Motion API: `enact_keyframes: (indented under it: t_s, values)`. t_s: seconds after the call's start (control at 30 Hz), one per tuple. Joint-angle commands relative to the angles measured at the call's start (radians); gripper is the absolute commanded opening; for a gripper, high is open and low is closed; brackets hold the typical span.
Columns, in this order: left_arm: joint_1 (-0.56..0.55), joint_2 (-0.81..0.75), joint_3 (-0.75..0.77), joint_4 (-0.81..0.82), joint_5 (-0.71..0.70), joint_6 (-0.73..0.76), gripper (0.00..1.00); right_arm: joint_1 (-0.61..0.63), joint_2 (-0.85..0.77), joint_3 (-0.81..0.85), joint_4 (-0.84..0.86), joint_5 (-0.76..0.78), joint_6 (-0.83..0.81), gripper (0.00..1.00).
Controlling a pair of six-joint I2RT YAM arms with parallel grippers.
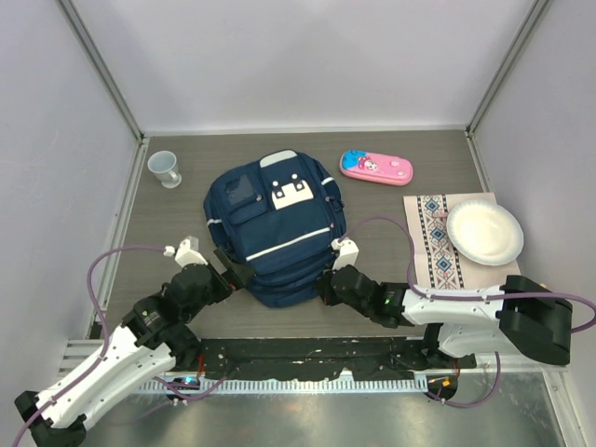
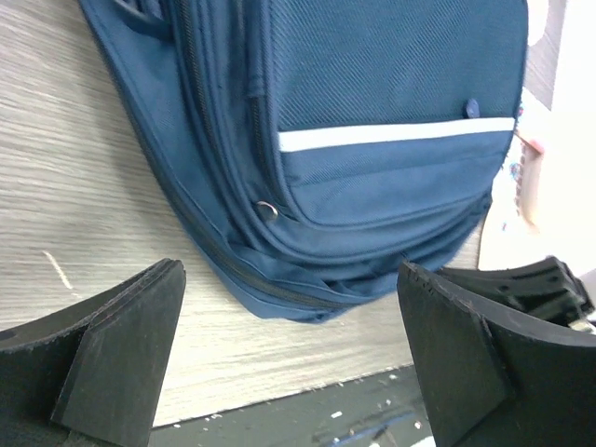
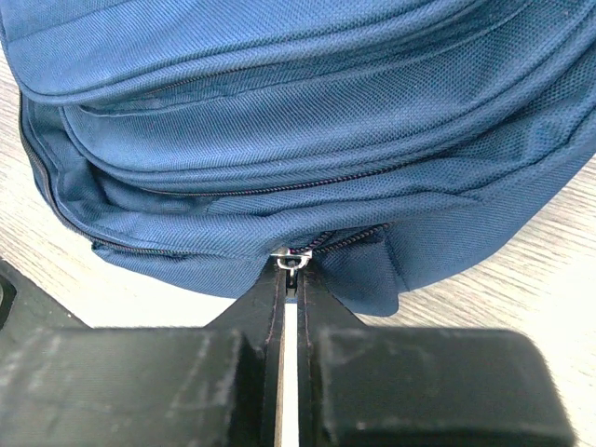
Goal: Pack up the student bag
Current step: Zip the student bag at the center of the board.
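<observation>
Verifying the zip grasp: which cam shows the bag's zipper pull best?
Right wrist: the zipper pull is close up, pinched in the shut right claw at the student bag edge. Top external hides it behind the claw; left wrist doesn't show it.

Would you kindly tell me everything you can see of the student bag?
The student bag is a navy backpack of woven fabric, with a white stripe, a white patch bearing dark dots and zipped front pockets. It lies flat, front up, on the grey wood-grain table; zips in view look closed. The right gripper is shut on a zip pull at its near edge; the left gripper hangs open by its near left corner.
</observation>
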Motion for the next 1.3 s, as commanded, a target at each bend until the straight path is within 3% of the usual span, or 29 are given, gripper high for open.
enact_keyframes:
  t_s: [0.0, 0.1, 0.43, 0.7, 0.97, 1.07, 1.27]
  values:
    - [-0.004, -0.004, -0.011, 0.115, 0.125, -0.111, 1.0, -0.001, 0.017, -0.018, 0.086, -0.007, 0.017, 0.01]
    - [-0.054, 0.027, -0.055, 0.166, 0.143, -0.176, 1.0, -0.001, 0.015, -0.021, 0.098, -0.011, 0.011, 0.01]
    - [-0.422, 0.244, -0.049, 0.316, -0.189, -0.432, 1.0, 0.002, 0.017, -0.012, 0.093, -0.01, 0.003, 0.01]
    - [-0.435, 0.398, -0.088, 0.551, -0.299, -0.547, 1.0, 0.028, -0.006, 0.002, 0.063, 0.01, -0.015, 0.01]
    - [-0.433, 0.525, -0.126, 0.614, -0.376, -0.718, 1.0, 0.07, 0.009, 0.022, 0.07, 0.029, -0.04, 0.01]
    - [-0.433, 0.542, -0.16, 0.642, -0.407, -0.737, 0.88, 0.091, 0.023, 0.029, 0.073, 0.042, -0.044, 0.01]
    - [-0.433, 0.53, -0.183, 0.628, -0.465, -0.725, 0.41, 0.102, 0.04, 0.031, 0.084, 0.044, -0.049, 0.01]
